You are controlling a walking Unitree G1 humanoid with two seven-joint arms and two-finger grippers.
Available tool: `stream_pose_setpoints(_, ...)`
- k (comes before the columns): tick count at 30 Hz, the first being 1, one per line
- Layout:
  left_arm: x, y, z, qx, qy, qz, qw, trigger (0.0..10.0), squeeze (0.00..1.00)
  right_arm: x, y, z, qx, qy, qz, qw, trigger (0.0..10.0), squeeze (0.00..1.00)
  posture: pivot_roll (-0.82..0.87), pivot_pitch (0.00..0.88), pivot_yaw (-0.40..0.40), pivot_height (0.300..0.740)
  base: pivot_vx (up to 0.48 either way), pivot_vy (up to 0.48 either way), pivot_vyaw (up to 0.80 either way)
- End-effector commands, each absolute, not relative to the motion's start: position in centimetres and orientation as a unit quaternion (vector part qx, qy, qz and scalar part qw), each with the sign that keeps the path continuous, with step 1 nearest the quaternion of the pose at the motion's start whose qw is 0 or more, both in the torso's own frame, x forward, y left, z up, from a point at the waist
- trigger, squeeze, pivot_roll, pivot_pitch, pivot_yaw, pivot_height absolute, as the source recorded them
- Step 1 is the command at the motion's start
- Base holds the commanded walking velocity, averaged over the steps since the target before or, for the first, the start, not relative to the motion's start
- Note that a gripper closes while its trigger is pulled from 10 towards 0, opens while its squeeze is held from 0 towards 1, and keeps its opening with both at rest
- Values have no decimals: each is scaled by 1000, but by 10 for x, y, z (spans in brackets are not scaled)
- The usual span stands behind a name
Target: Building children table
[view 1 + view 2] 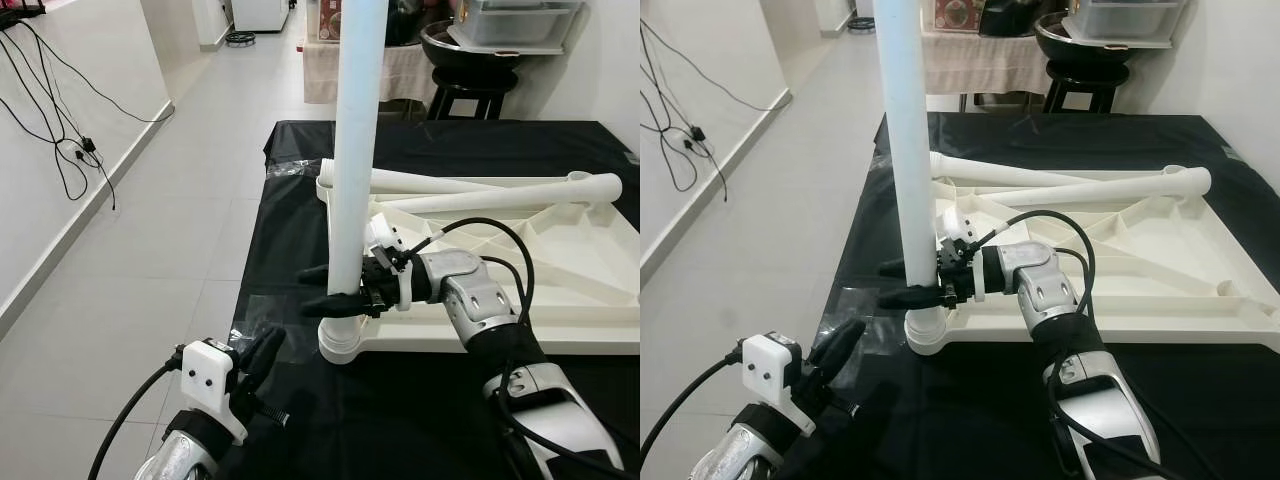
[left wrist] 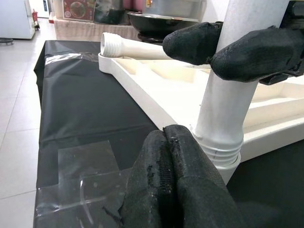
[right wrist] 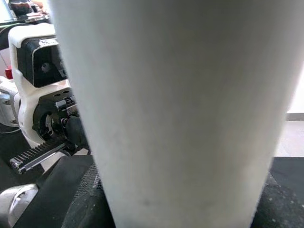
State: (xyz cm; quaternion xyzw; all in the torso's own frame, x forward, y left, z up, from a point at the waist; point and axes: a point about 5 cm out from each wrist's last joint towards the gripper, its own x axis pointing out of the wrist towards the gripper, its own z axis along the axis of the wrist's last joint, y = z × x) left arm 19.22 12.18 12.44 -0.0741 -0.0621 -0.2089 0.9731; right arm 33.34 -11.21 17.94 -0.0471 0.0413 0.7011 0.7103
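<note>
Leg one stands upright in near-left corner socket of upturned tabletop, our right gripper fingers clamped on it, left gripper fingers together nearby; two legs lie loose, unfitted.

Right hand clamps sideways near the leg's base; left hand, fingers pressed together, sits low.
</note>
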Motion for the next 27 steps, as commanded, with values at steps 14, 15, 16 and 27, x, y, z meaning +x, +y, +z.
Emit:
stream_pose_setpoints(14,190,126,123,-70,-59,-202,975,10000,0,310,-97,125,3,106,320,942,0,0,-12,73,-8,740,0,0,0)
stream_pose_setpoints(15,190,126,123,-70,-59,-202,975,10000,0,310,-97,125,3,106,320,942,0,0,-12,73,-8,740,0,0,0)
stream_pose_setpoints(16,191,126,123,-69,-60,-200,976,10000,0,311,-98,126,6,105,318,942,0,0,-12,73,-8,740,0,0,0)
stream_pose_setpoints(27,191,126,123,-72,-60,-202,975,10000,0,324,-100,164,14,76,283,956,10000,1000,-17,70,-8,740,0,0,0)
